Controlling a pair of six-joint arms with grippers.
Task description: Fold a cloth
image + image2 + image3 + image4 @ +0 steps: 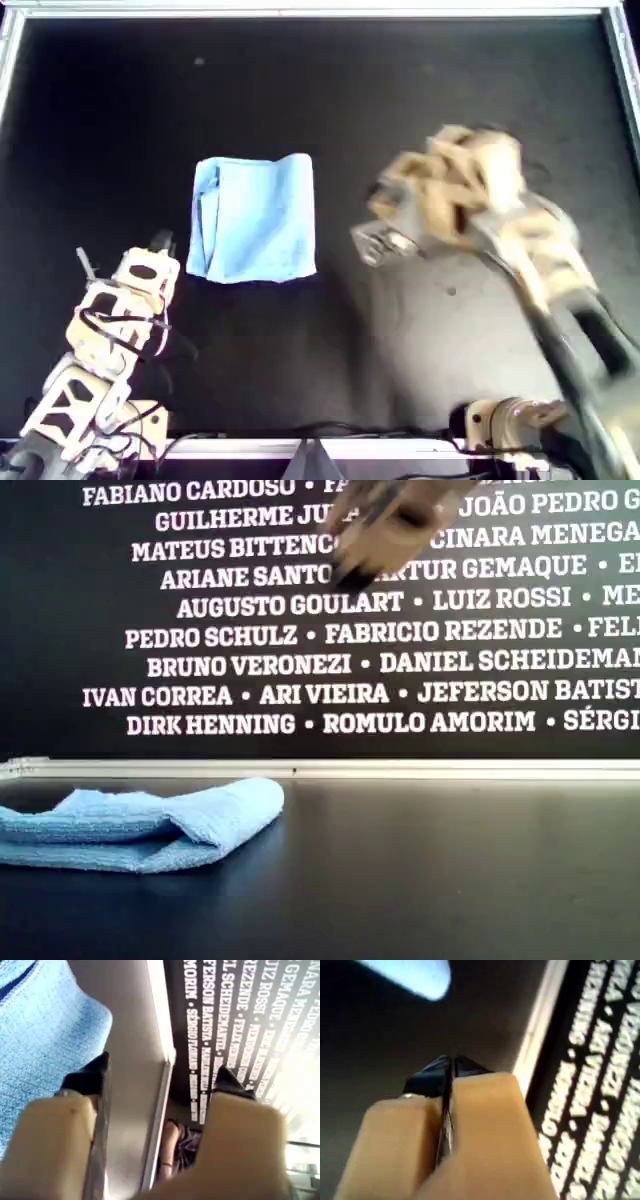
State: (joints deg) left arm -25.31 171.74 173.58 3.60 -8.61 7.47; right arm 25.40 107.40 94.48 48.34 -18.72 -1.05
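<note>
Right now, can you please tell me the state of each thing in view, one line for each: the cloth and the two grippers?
cloth: folded into a compact rectangle, lying on the black table, held by no gripper.
left gripper: open, jaws wide apart, empty, beside the cloth at the overhead view's lower left.
right gripper: shut, jaws pressed together, empty, raised off the table on the overhead view's right side, apart from the cloth.

You get the overhead view straight down over the whole black table (300,370), and the exterior view low at table level, facing the wall of names (350,660). Both share the cloth (254,217), which sits close at the exterior view's left. Each wrist view looks out close along its own fingers toward the table rail (160,1060) and that wall
</note>
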